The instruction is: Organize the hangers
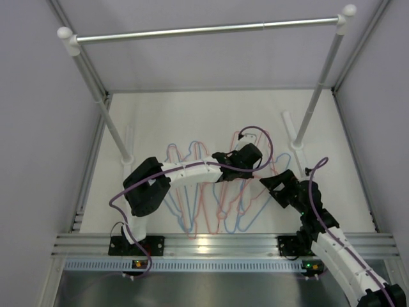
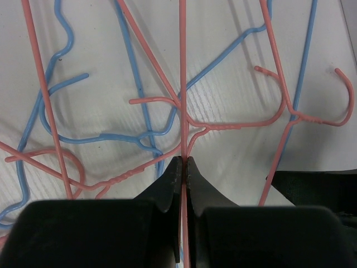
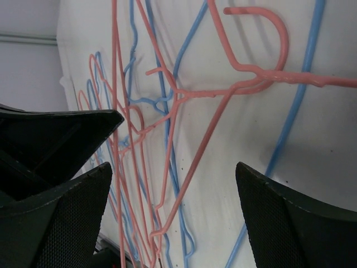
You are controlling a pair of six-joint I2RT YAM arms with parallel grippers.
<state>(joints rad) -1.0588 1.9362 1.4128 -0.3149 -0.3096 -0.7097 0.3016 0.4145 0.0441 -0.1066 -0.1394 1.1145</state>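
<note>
Pink hanger [image 2: 182, 67] clamped in left gripper [image 2: 183, 163], right gripper [image 3: 173, 187] spread

The hangers [image 2: 182, 67] are cut off by the edges of both wrist views, and from above the left arm [image 1: 192, 171] hides the middle of their pile, its wires too thin and overlapped to count, while the right arm [image 1: 345, 249] is cut off at the bottom corner

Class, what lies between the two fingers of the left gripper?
A pink hanger wire, pinched in the shut left gripper; the left wrist view shows it.
</note>
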